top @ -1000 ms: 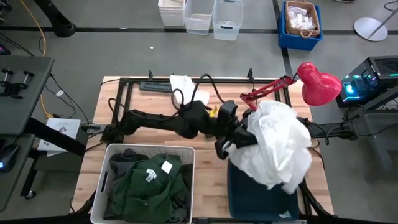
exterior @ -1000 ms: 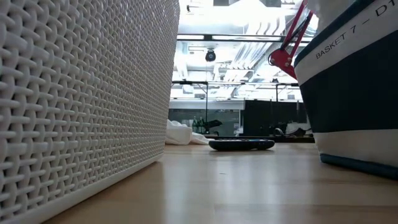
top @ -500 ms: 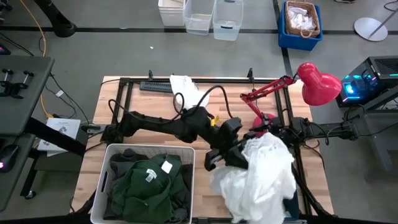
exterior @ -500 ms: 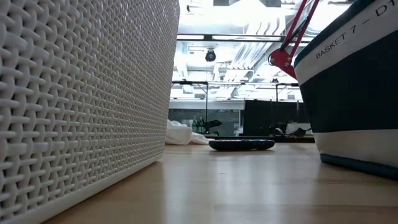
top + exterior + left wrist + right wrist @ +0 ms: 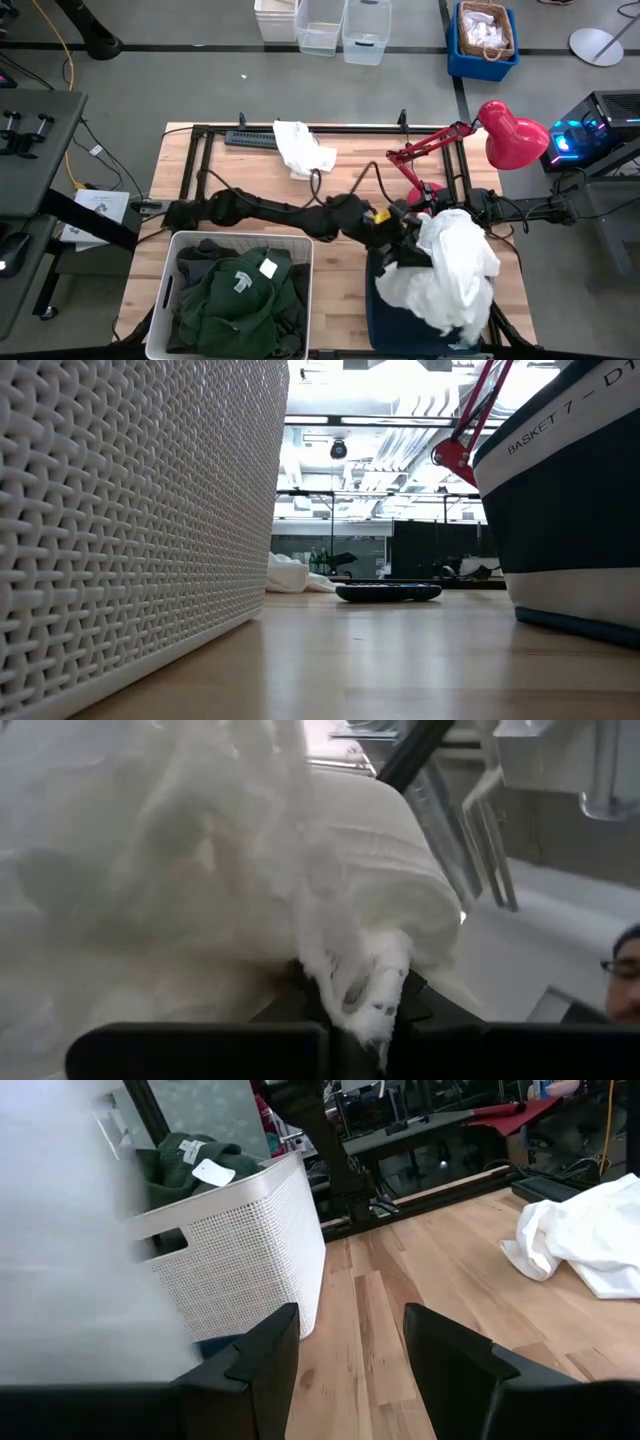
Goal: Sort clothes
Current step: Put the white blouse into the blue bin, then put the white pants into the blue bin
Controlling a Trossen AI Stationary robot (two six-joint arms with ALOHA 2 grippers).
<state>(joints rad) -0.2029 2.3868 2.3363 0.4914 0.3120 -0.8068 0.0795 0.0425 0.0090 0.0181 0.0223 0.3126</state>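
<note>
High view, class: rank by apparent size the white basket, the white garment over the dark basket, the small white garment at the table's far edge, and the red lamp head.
1. White basket
2. White garment, lifted nearer the camera, so possibly flattered
3. Small white garment and red lamp head: too alike to rank

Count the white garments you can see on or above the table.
2. One white garment is draped over the navy basket, pinched by the left gripper. Another lies at the table's far edge. Others may be hidden.

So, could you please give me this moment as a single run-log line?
left gripper: shut on white garment over dark blue basket | right gripper: open, empty | white basket: dark green garment inside
</note>
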